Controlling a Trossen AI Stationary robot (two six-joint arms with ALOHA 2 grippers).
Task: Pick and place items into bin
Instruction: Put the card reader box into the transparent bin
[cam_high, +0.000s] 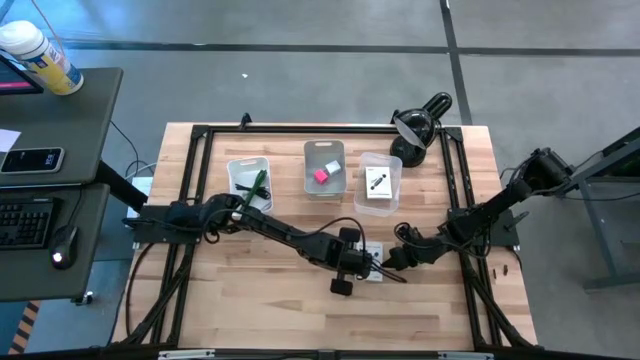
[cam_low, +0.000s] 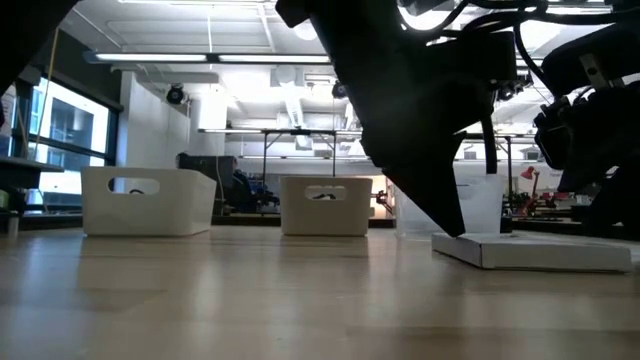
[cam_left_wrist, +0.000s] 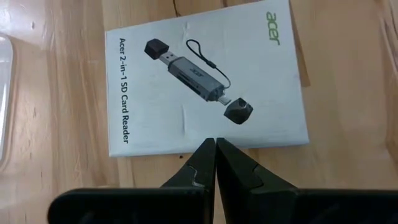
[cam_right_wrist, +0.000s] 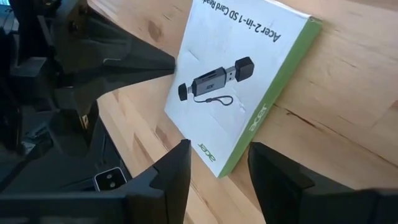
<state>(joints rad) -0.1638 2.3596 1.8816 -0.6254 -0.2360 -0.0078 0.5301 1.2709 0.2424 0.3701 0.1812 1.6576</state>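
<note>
The pale wooden table (cam_high: 250, 300) carries a black frame, and along its twelve o'clock side stand three plastic bins in a row, two whitish and the right one clear. The left bin (cam_high: 249, 184), toward eleven o'clock, holds a green pen (cam_high: 258, 183); the middle bin (cam_high: 325, 167), at twelve o'clock, holds a pink block (cam_high: 321, 176) beside a white cube (cam_high: 334, 168); the right bin (cam_high: 379, 183), toward one o'clock, holds a white card with black print (cam_high: 377, 181). A black desk lamp (cam_high: 415, 126) stands at the one o'clock corner, behind the right bin. The left arm reaches from nine o'clock toward the table's centre, and its left gripper (cam_left_wrist: 215, 147) is clenched with its fingertips pressed together, its tip at the near edge of a flat white card-reader box with a green side (cam_left_wrist: 205, 78), which lies on the wood just past centre toward five o'clock. The right arm comes in from three o'clock; the right gripper (cam_right_wrist: 217, 158) stands released, fingers apart, just beside the box's green corner and holding nothing.
</note>
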